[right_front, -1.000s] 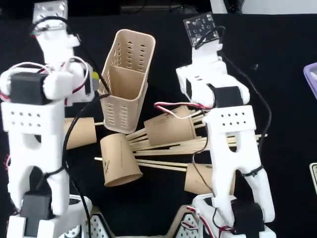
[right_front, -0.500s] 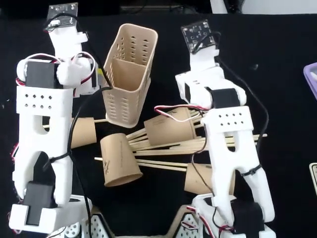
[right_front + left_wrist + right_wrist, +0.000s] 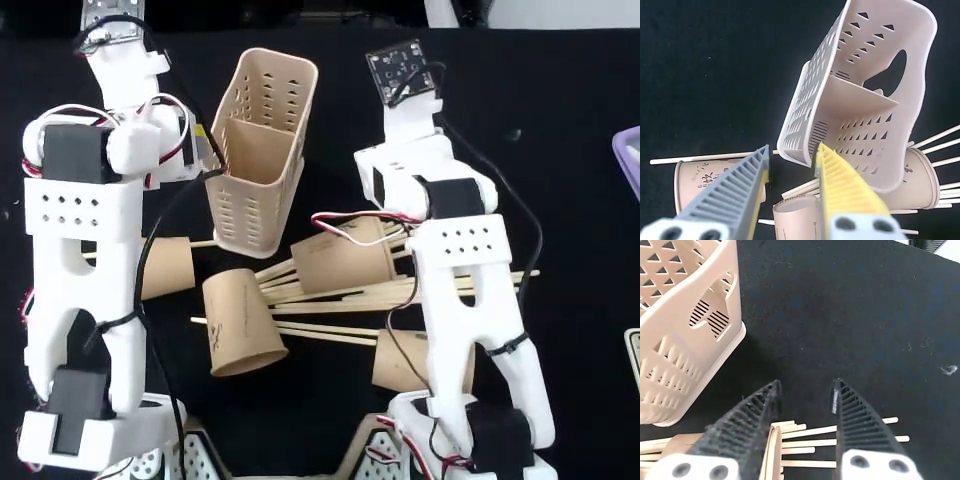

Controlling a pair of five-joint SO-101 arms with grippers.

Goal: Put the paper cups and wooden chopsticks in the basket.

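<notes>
Beside one basket (image 3: 262,150) lie perhaps four cups (image 3: 240,325).

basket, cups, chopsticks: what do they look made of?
basket: beige moulded plastic by the look, matte, slotted walls. cups: brown kraft-type paper, rolled rim. chopsticks: pale thin sticks, probably wood or bamboo; grain too small to tell.

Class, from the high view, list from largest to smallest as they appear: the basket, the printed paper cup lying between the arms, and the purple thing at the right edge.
1. basket, clearly largest.
2. printed paper cup.
3. purple thing, smallest as seen, but the picture's edge cuts it off, so its full size is unknown.
</notes>
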